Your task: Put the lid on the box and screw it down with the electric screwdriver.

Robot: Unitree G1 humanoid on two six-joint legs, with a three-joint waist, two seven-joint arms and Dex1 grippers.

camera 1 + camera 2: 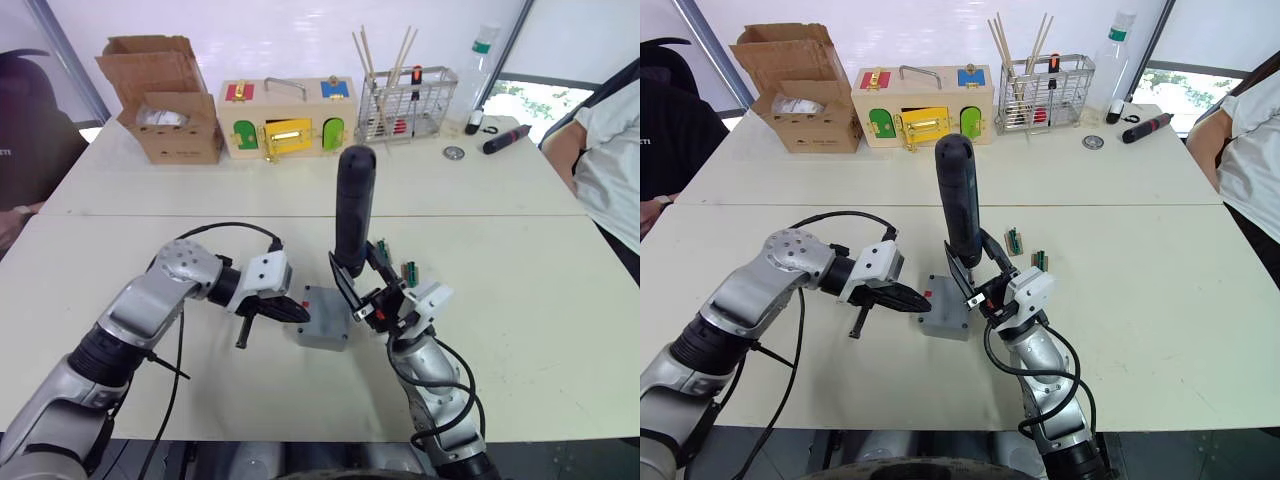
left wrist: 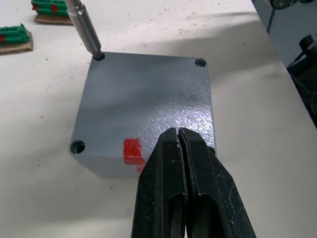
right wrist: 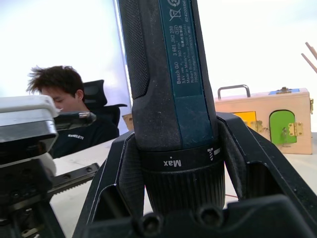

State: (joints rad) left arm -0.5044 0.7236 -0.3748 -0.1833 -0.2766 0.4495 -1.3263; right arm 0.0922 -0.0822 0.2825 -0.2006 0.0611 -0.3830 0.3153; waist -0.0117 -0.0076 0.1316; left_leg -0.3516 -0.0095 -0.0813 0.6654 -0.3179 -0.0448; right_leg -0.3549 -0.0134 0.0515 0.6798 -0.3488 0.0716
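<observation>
The grey box (image 1: 322,334) stands on the table's near middle, a red mark (image 2: 132,150) on its top. The lid (image 2: 148,94) lies flat on top of it, with holes showing at its corners. My left gripper (image 1: 300,312) is shut, and its fingertips (image 2: 171,136) rest on the lid's edge near the red mark. The dark electric screwdriver (image 1: 353,215) stands nearly upright, with my right gripper (image 3: 181,163) shut on its lower body. Its metal bit (image 2: 85,29) sits in the lid's corner hole farthest from the left gripper.
Along the table's back stand a cardboard box (image 1: 165,100), a wooden box with coloured doors (image 1: 287,118), and a wire rack (image 1: 405,100). A black-and-red pen-like tool (image 1: 505,138) lies at the back right. Green connectors (image 1: 408,270) lie right of the screwdriver. A person (image 1: 610,150) sits at the right.
</observation>
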